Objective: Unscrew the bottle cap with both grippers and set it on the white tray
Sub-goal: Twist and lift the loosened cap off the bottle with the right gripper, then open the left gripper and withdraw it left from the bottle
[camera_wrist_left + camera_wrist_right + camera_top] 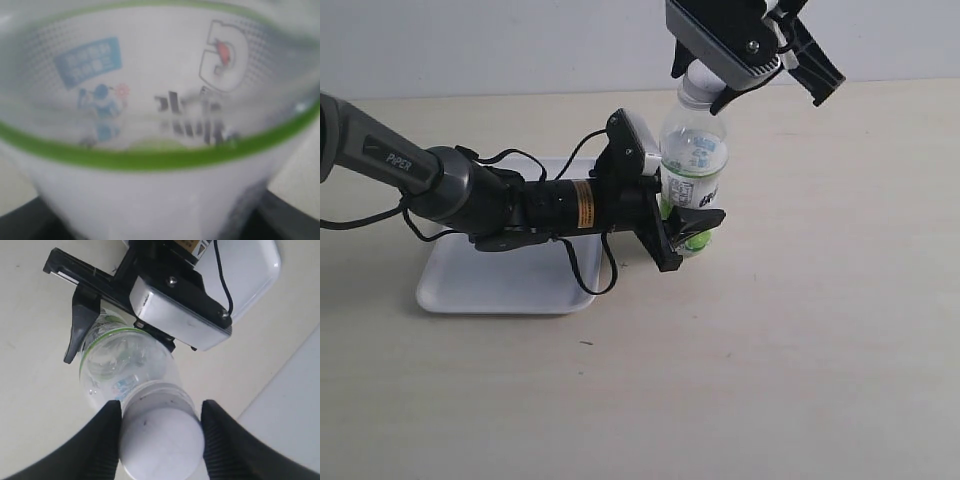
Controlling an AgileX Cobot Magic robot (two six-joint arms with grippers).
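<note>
The unscrewing step is in hand. The left gripper is clamping the lower body of the bottle, holding it upright near the middle of the desk, just beside the white tray (which is lying toward the desk's left edge). The right gripper is pinching the bottle cap from above, and the cap is not yet off. The next move, I judge, is calling for a firm twist, then a lift across to the tray.

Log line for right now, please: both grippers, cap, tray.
left gripper: clamps bottle, upright | right gripper: pinches bottle cap from above | cap: on neck | white tray: under left arm, no cap visible
</note>
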